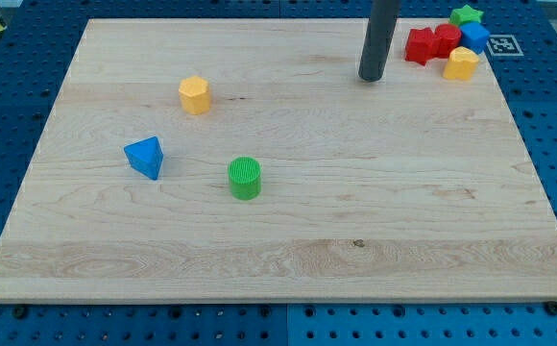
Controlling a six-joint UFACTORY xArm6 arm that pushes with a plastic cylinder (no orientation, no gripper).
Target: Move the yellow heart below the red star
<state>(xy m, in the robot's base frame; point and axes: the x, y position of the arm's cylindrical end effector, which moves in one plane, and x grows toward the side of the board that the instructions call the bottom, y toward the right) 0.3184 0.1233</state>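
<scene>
A: Tip [371, 77], upper right of frame: bare rod, no fingers, grasping nothing.
B: Yellow heart [461, 63] just right of red star [420, 45], in the corner cluster. No containers on board [288, 240].

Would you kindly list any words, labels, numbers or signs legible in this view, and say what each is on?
No readable text anywhere.
Black-and-white square marker at the board's top right corner: a coded pattern, partly hidden, too small to decode.
Blocks and my tip carry no markings.
</scene>
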